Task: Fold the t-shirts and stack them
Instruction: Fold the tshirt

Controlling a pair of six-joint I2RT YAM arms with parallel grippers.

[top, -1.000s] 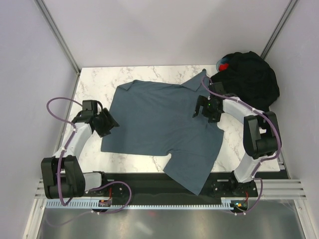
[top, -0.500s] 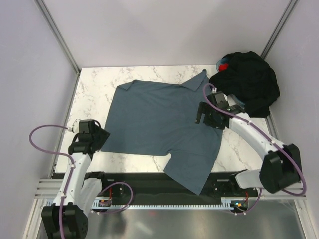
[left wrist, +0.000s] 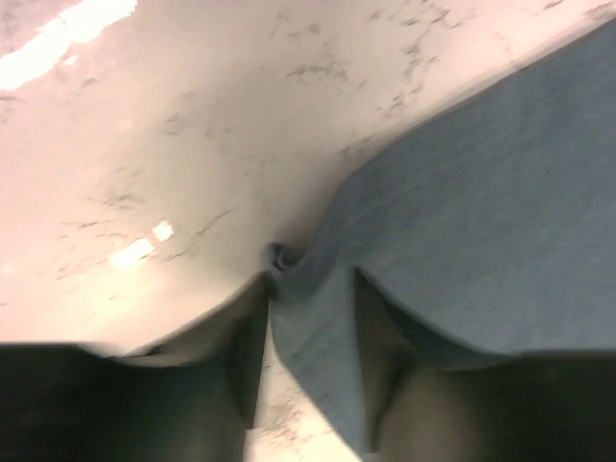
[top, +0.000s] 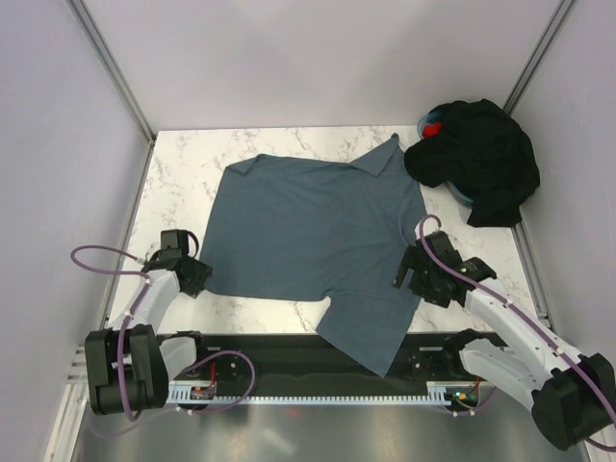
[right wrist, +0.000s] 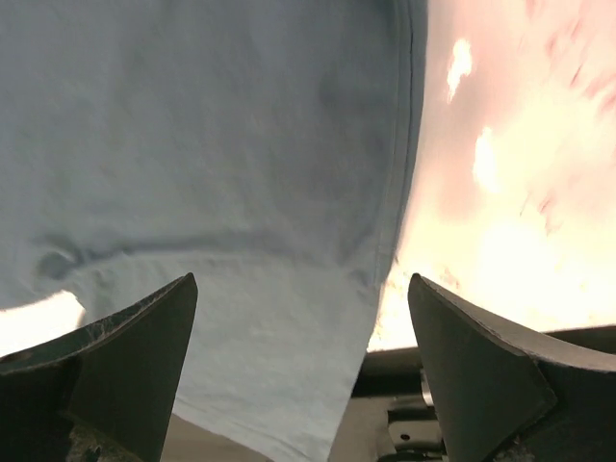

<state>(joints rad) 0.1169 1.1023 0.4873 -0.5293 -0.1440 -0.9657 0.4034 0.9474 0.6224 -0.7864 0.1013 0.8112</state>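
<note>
Blue-grey t-shirt (top: 308, 231) is spread flat across the marble table (top: 183, 164). Its near-right part drapes past the table edge onto the black rail (top: 279, 348). Just off the shirt's far-right corner sits the heap of black t-shirts (top: 481, 159), with something blue and red (top: 430, 126) peeking out from under the side nearest the shirt. A purple cable (top: 96, 255) loops out left of the shirt, clear of the cloth. Nothing lies on top of the shirt.

The left gripper (top: 197, 279) is down at the shirt's near-left corner. On the wrist view its jaws stand about half spread, and the corner is bunched up between them, touching both fingers (left wrist: 241, 366). I can't tell if that's a real pinch.

The right gripper (right wrist: 300, 284) is at the shirt's right edge, over the hem. Its jaws are spread wide and I see nothing in them.
</note>
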